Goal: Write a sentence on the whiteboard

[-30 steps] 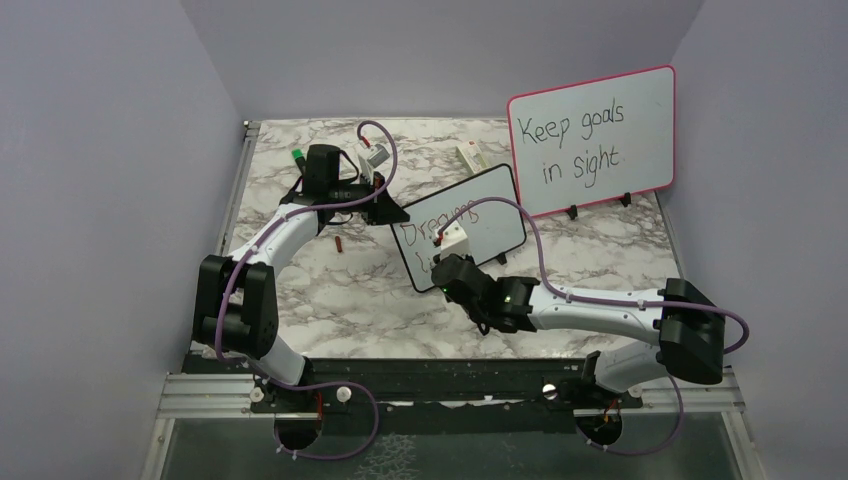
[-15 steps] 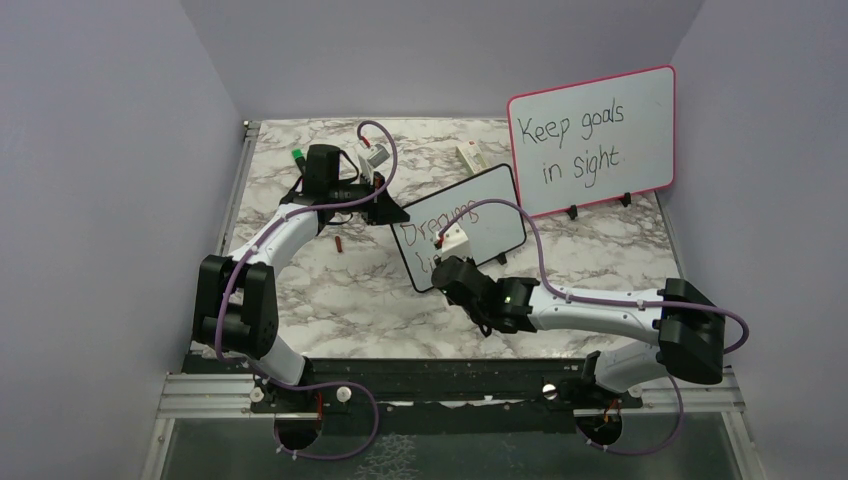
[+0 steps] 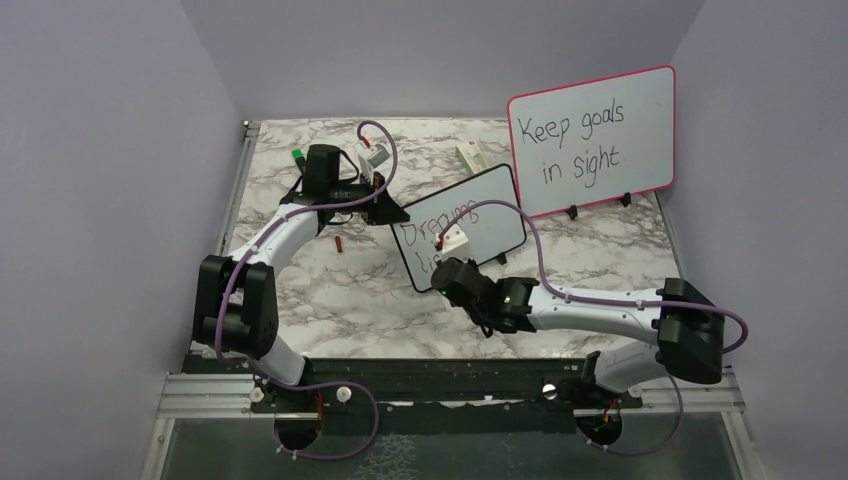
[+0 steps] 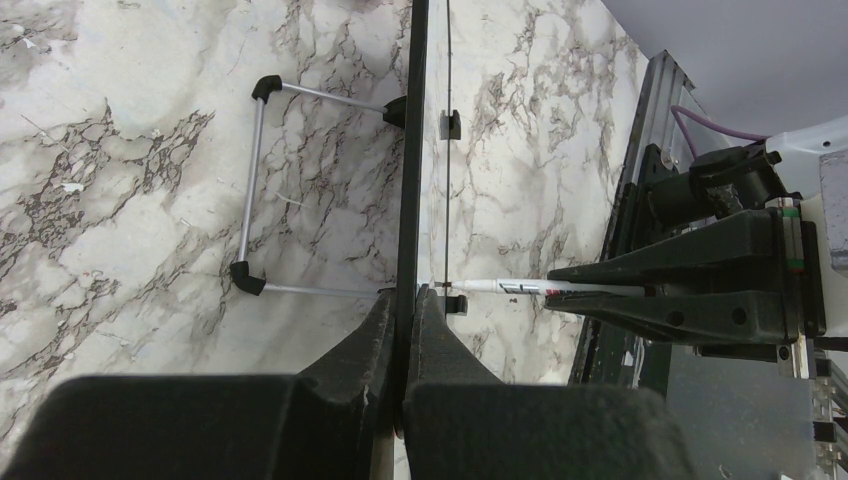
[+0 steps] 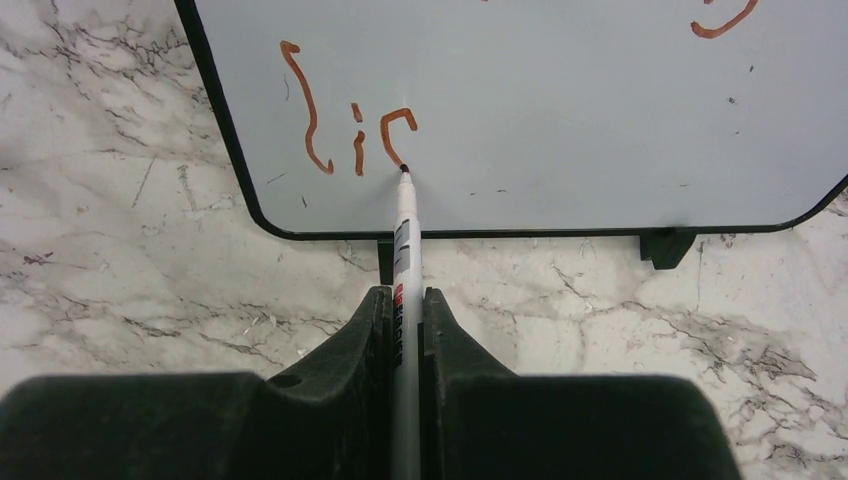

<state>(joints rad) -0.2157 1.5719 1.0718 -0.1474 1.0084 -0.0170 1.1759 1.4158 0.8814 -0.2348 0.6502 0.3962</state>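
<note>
Top external view: the left gripper (image 3: 386, 212) pinches the left edge of the whiteboard (image 3: 495, 210). The whiteboard stands upright near the middle of the marble table (image 3: 330, 290). In the right wrist view, red letters (image 5: 350, 135) sit low on its left side. The right gripper (image 5: 405, 300) squeezes a white marker (image 5: 405, 230), and its tip touches the last letter. A pink board (image 3: 595, 140) stands behind on the right.

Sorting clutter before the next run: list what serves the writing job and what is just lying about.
In use: whiteboard, marker, red writing, left gripper, right gripper.
Lying about: pink-framed board, small red piece, green-topped item.
</note>
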